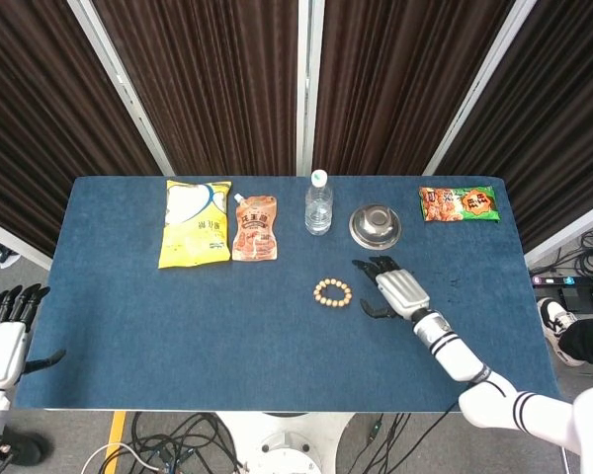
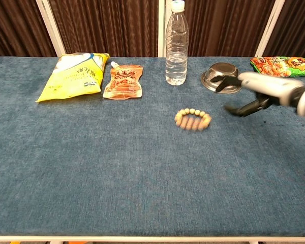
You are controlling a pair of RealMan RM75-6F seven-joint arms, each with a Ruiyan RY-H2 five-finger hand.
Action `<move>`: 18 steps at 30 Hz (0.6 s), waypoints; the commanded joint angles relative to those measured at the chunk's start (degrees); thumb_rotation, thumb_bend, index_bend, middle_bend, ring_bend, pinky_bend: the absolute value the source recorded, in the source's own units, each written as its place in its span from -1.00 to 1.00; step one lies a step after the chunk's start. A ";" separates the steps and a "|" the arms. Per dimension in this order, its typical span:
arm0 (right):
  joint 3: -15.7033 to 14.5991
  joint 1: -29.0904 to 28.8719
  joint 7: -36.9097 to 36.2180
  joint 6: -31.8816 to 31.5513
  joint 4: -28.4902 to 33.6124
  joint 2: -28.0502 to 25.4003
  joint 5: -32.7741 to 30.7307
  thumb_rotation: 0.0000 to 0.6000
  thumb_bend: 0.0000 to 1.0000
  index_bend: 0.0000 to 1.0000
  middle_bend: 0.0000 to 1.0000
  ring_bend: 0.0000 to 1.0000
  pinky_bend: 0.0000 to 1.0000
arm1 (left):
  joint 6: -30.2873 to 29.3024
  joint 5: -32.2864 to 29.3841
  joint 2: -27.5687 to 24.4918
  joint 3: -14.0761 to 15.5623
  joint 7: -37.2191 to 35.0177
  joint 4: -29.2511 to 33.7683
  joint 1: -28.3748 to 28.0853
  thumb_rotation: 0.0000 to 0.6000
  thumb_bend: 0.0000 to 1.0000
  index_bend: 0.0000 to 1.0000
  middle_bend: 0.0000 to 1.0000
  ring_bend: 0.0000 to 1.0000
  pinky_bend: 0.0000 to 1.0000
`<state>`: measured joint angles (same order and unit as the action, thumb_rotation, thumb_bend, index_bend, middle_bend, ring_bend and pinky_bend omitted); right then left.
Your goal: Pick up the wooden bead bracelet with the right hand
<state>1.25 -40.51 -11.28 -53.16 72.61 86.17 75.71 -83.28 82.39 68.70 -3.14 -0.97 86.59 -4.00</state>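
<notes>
The wooden bead bracelet (image 1: 333, 291) (image 2: 192, 120) lies flat on the blue table near its middle. My right hand (image 1: 393, 286) (image 2: 254, 91) hovers just to the right of it, fingers spread and the thumb held apart, holding nothing. A short gap separates the fingertips from the beads. My left hand (image 1: 8, 321) hangs off the table's left edge, fingers apart and empty; the chest view does not show it.
Along the back stand a yellow snack bag (image 1: 195, 223) (image 2: 72, 75), an orange spout pouch (image 1: 255, 228) (image 2: 124, 81), a water bottle (image 1: 318, 204) (image 2: 176, 44), a small steel bowl (image 1: 375, 224) (image 2: 219, 77) just behind my right hand, and a green snack packet (image 1: 460, 203) (image 2: 283, 65).
</notes>
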 commanded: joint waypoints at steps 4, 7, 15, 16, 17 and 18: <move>1.12 10.29 -2.01 -16.26 10.53 -12.29 2.25 0.30 -0.19 -1.00 -0.72 -1.00 -1.00 | -0.02 -0.24 0.52 -0.34 -0.39 -0.59 -0.22 1.00 -1.00 -0.76 -0.83 -1.00 -1.00; -0.12 15.35 -1.20 -22.71 13.94 -17.29 3.45 0.68 -0.19 -1.00 -0.67 -1.00 -1.00 | -0.12 -0.46 0.99 -0.59 -0.16 -0.79 -0.34 1.00 -1.00 -0.76 -0.83 -1.00 -1.00; -3.16 26.81 4.74 -35.14 21.85 -24.42 4.84 0.82 -0.19 -1.00 -0.65 -1.00 -1.00 | -0.14 -1.24 2.01 -1.16 0.94 -0.50 -0.65 1.00 -1.00 -0.76 -0.83 -1.00 -1.00; -3.21 27.39 5.36 -35.67 22.37 -24.73 5.03 0.82 -0.19 -1.00 -0.65 -1.00 -1.00 | -0.21 -1.32 2.14 -1.23 1.17 -0.44 -0.68 1.00 -1.00 -0.76 -0.83 -1.00 -1.00; -3.22 27.83 5.87 -35.99 22.81 -24.96 5.23 0.82 -0.19 -1.00 -0.66 -1.00 -1.00 | -0.27 -1.36 2.31 -1.28 1.44 -0.41 -0.70 1.00 -1.00 -0.76 -0.83 -1.00 -1.00; -3.15 28.21 6.29 -36.19 23.28 -25.19 5.58 0.82 -0.19 -1.00 -0.66 -1.00 -1.00 | -0.39 -1.50 2.47 -1.40 1.69 -0.38 -0.71 1.00 -1.00 -0.76 -0.83 -1.00 -1.00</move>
